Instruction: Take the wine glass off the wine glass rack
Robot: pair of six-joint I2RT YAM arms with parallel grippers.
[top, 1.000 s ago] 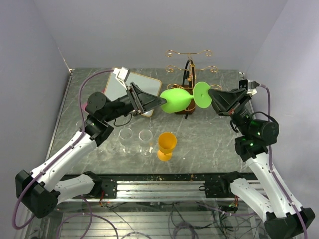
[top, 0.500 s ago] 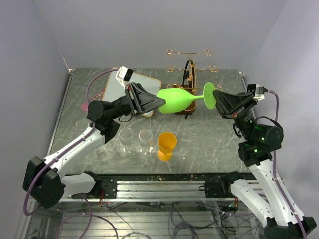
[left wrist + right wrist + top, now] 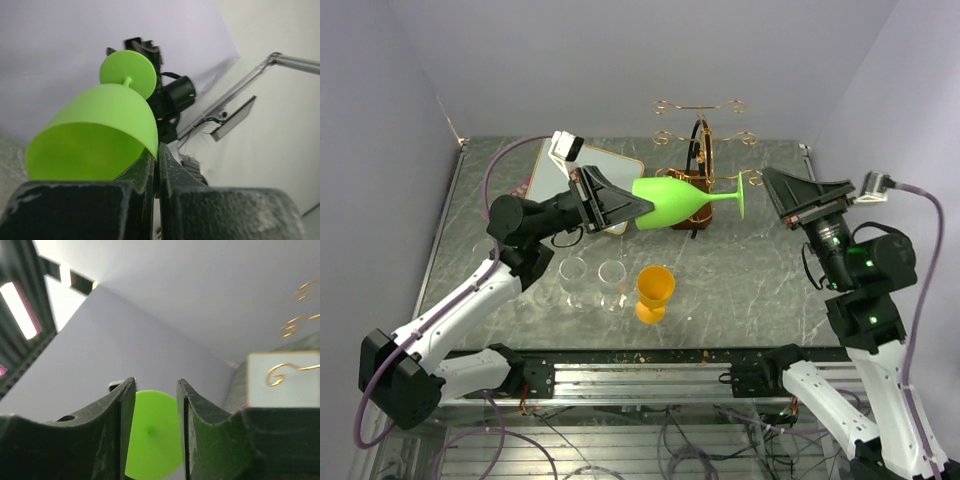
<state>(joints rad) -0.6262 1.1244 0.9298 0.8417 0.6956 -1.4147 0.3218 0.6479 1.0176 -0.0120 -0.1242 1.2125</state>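
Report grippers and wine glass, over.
Left gripper shut on green wine glass rim, glass held sideways. Right gripper open, clear of the foot. Gold wine glass rack close behind; orange goblet below.

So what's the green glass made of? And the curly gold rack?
Glass: probably plastic, not real glass. It is solid lime green, nothing shows through it, and it looks smooth with a soft, dull shine.
Rack: thin metal wire, it seems. It is shiny gold and bent into curls. It stands on a dark brown block that looks like wood.
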